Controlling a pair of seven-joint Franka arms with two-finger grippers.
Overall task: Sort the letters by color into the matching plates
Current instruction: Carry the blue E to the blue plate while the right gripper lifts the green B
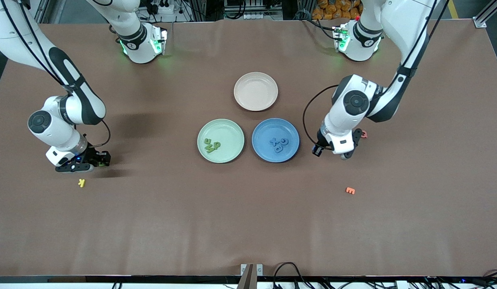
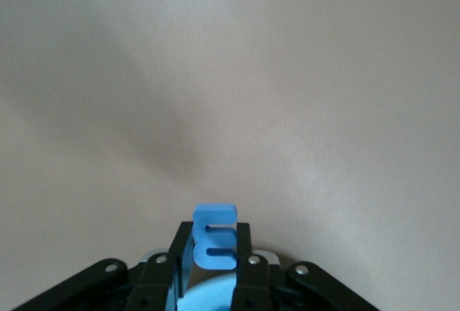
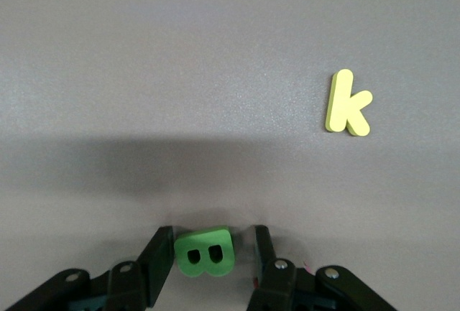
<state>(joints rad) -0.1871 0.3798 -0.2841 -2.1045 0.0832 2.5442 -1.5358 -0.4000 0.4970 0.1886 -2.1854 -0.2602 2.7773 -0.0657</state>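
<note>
Step in hand: the right gripper (image 3: 208,257), low at the left edge of the front view, had a green letter B (image 3: 205,252) between its jaws, which stood just beside it on either side; whether they already gripped could not be told.
Doing it well: in judgement, the jaws should squeeze the B's flat sides squarely, lift straight up, and leave the yellow k (image 3: 347,103) lying on the desk (image 1: 248,224).
Left gripper: the left gripper (image 2: 208,253), at the right of the front view beside the blue plate (image 1: 275,140), pinched a blue letter E (image 2: 215,235) upright, jaws pressed on its faces.
Green plate: the green plate (image 1: 220,140), centre frame, held a cluster of green letters (image 1: 211,145).
Blue plate: held a cluster of blue letters (image 1: 279,143).
Beige plate: the beige plate (image 1: 256,91), above both in the frame, showed nothing inside.
Strays: an orange letter (image 1: 350,190) lay lower right; a red letter (image 1: 364,134) peeked out by the left arm.
</note>
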